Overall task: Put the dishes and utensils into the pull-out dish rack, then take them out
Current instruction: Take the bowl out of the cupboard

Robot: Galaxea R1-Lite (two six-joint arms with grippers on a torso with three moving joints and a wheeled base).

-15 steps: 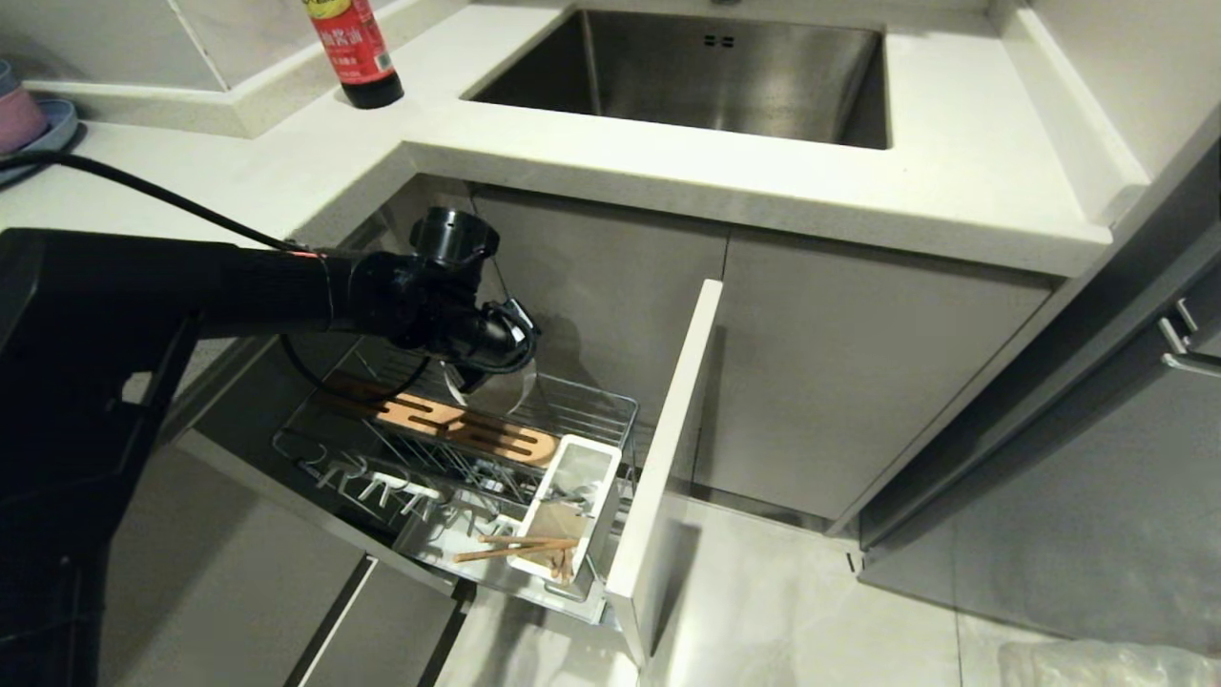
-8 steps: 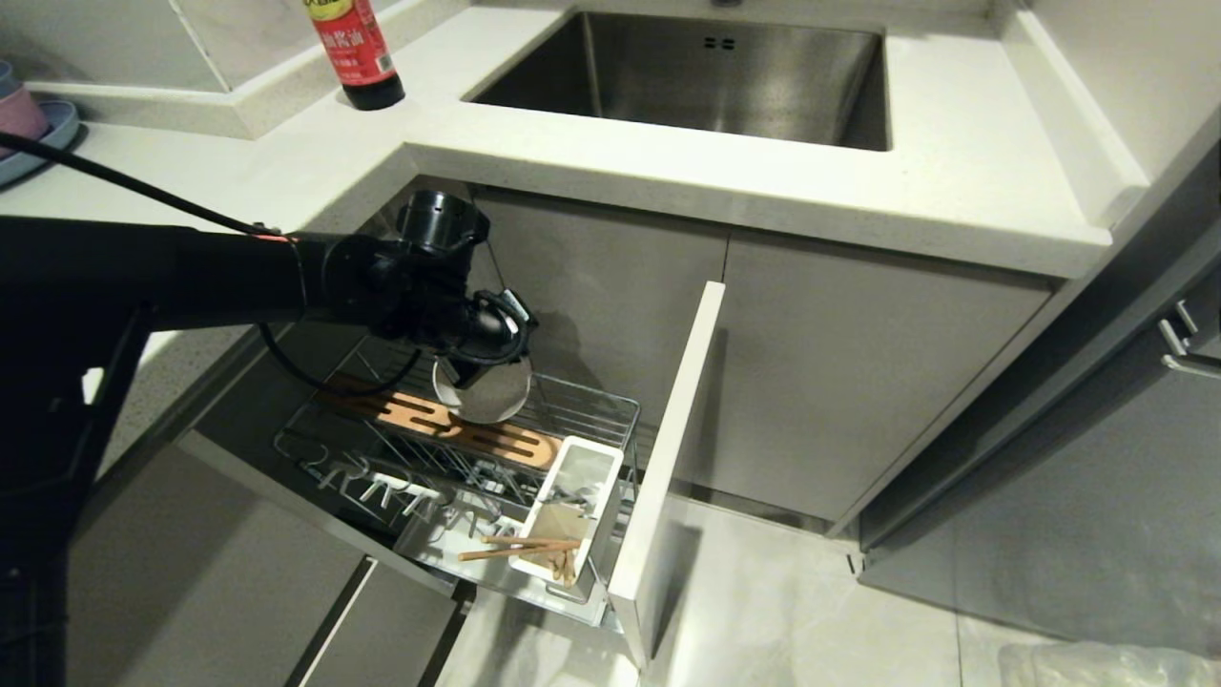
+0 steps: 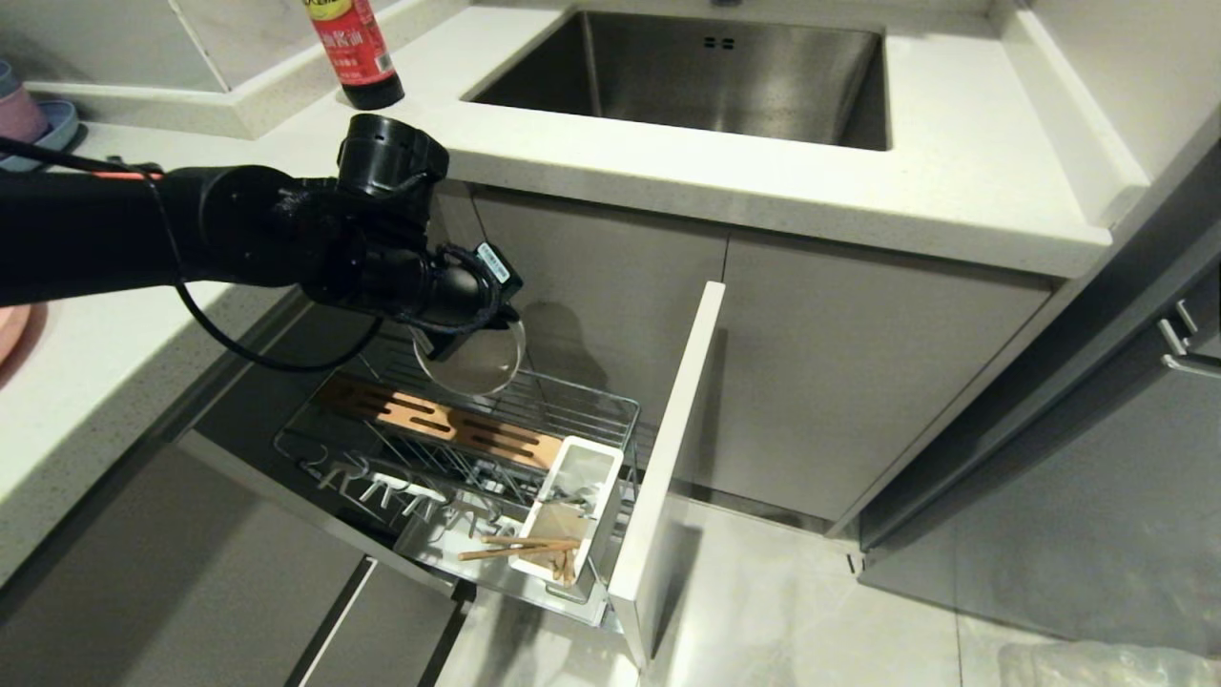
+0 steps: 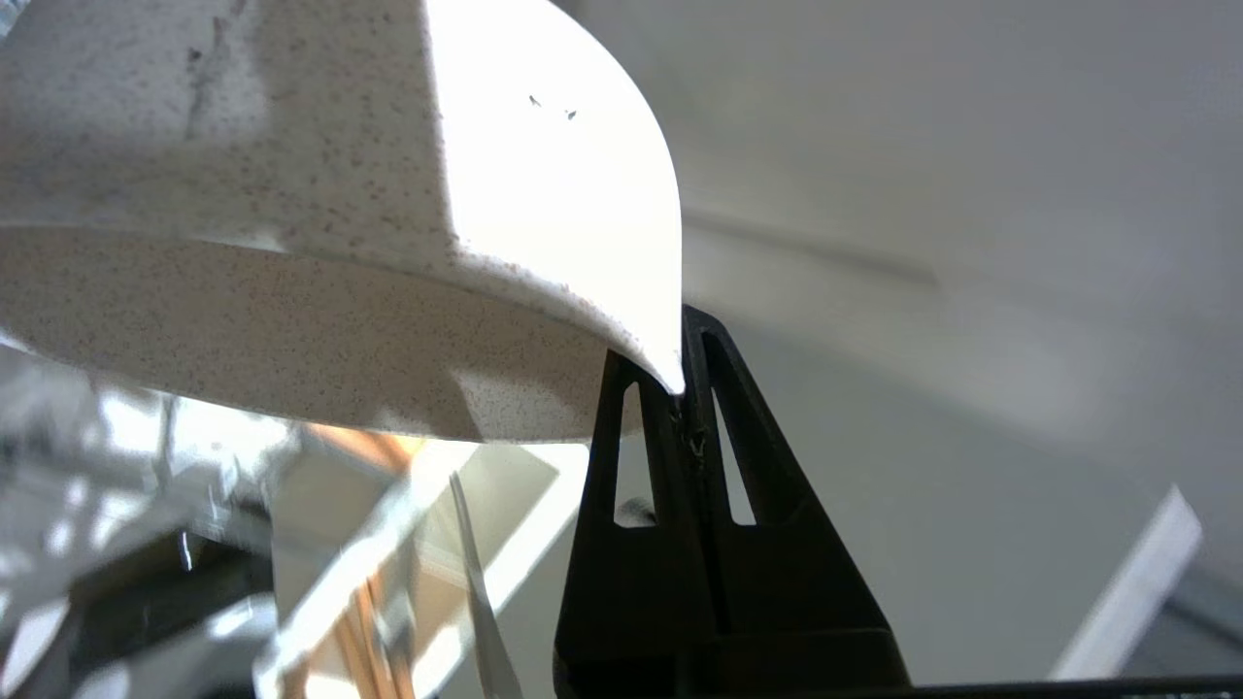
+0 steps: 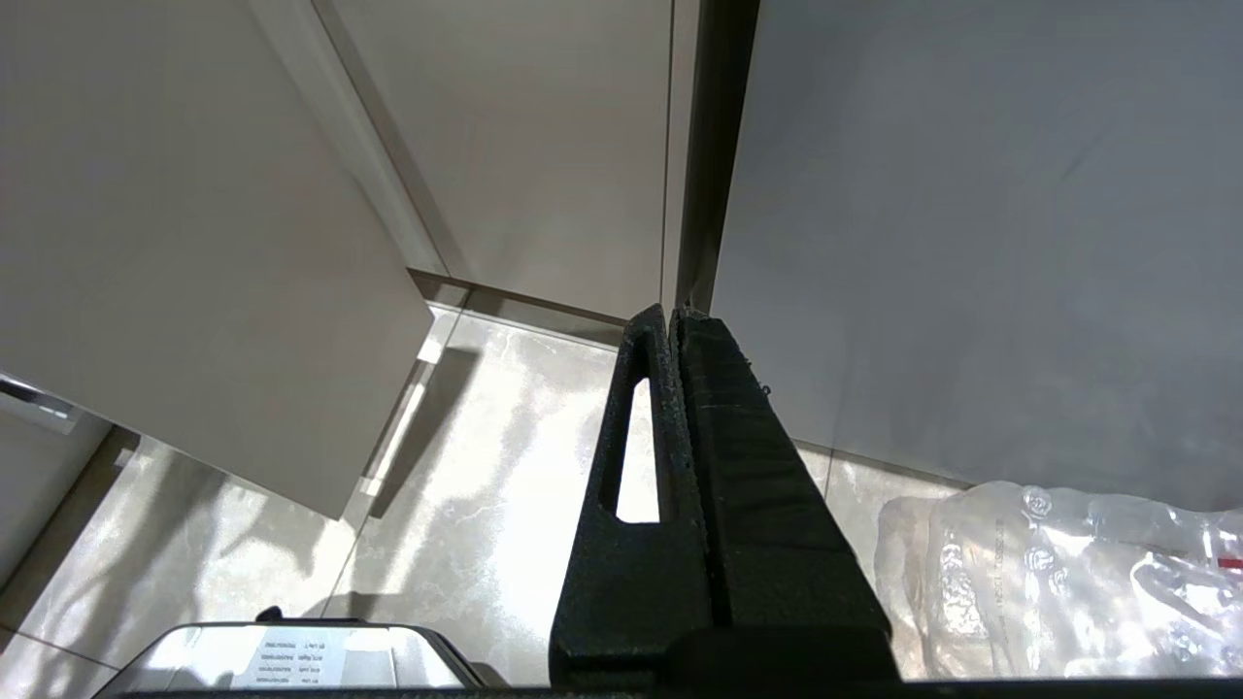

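Note:
My left gripper [image 3: 485,324] is shut on the rim of the cream-white bowl [image 3: 470,364], which hangs tilted above the back of the pull-out dish rack [image 3: 596,408]. In the left wrist view the fingertips [image 4: 699,342] pinch the speckled bowl [image 4: 291,243] at its edge. The rack stands pulled out, with a slotted wooden board [image 3: 434,422] and a white caddy [image 3: 599,496]. The chopsticks [image 3: 515,547] lie across the caddy, and the slim silver spoon [image 4: 473,582] stands beside them. An edge of the salmon-pink plate [image 3: 11,334] shows on the counter at far left. My right gripper [image 5: 673,325] is shut on nothing, parked above the floor.
A soy sauce bottle [image 3: 353,48] stands on the counter beside the steel sink [image 3: 696,72]. Stacked bowls on a blue plate [image 3: 29,124] sit at the far left. The rack's pale front panel [image 3: 668,448] juts out. A clear plastic bag [image 3: 1107,663] lies on the floor at right.
My left arm has risen and drawn back toward the counter's edge, lifting the bowl from just over the wooden board to well above the rack. The rack's contents have not moved.

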